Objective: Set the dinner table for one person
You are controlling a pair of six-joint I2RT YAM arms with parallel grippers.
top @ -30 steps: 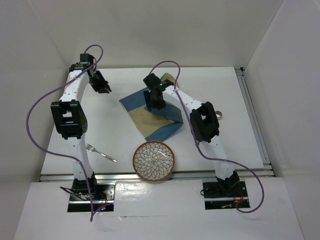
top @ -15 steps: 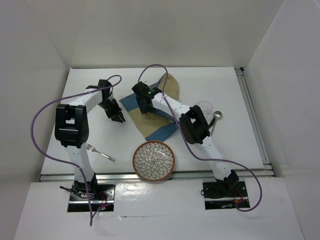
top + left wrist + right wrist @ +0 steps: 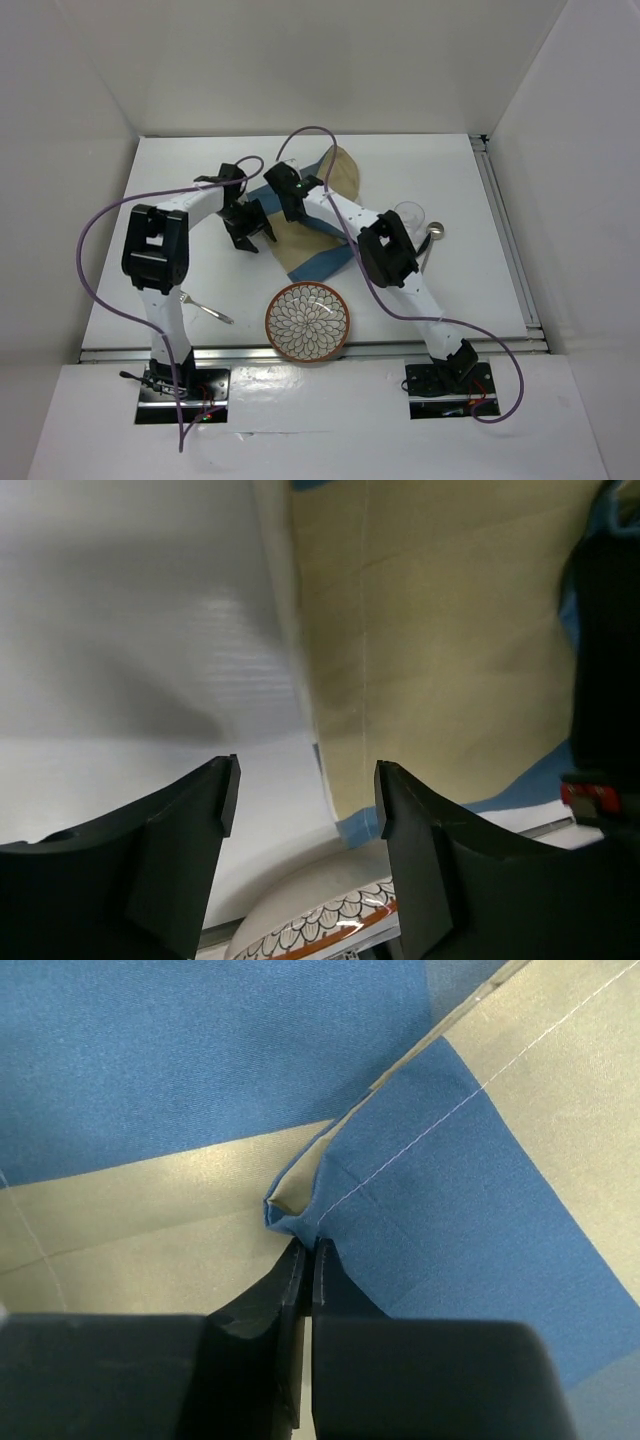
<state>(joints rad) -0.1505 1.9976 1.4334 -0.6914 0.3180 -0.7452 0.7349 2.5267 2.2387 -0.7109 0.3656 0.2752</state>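
While our right end effector [image 3: 306, 1252] pinches a folded corner of the blue-and-tan checked cloth placemat [image 3: 470, 1220], our left end effector [image 3: 307, 775] hangs spread over its edge on the white desk [image 3: 130, 610].

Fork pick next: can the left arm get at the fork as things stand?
Probably yes. The left gripper is open and empty by the placemat, and nothing lies on the fork. But the fork sits close to that arm's lower link, so it must fold back.
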